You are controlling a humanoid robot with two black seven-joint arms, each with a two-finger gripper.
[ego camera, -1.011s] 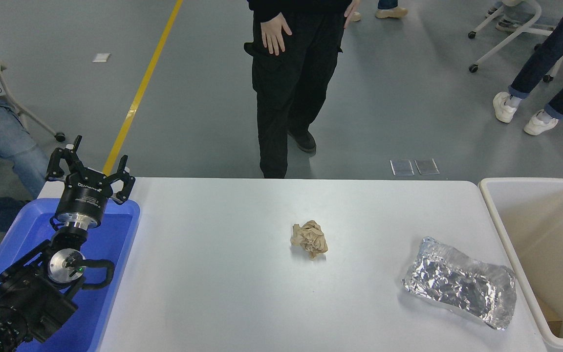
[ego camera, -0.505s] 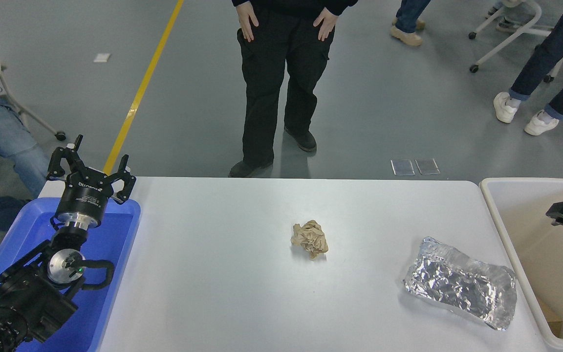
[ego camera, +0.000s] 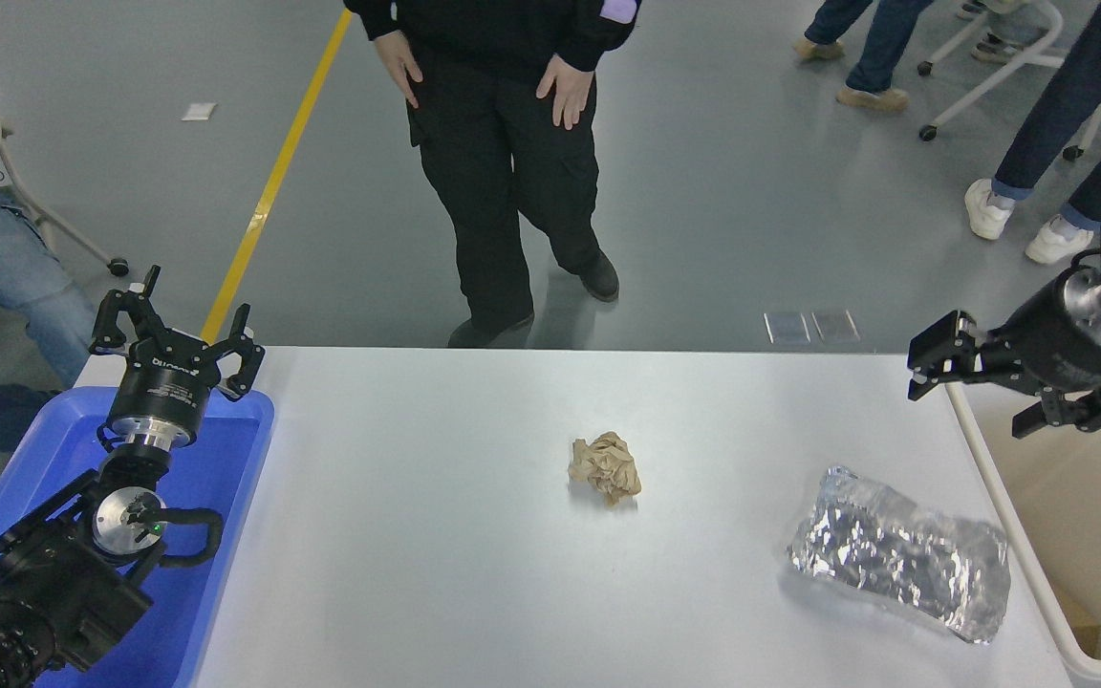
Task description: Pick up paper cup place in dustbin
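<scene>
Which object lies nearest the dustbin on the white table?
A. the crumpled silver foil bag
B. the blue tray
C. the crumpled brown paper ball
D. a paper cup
A: the crumpled silver foil bag lies just beside the dustbin rim at the table's right, while the brown paper ball sits mid-table.

One head view only — high on the robot's side, looking forward and down. The white table (ego camera: 474, 573) fills the lower frame — grey floor (ego camera: 751, 191) above.
</scene>
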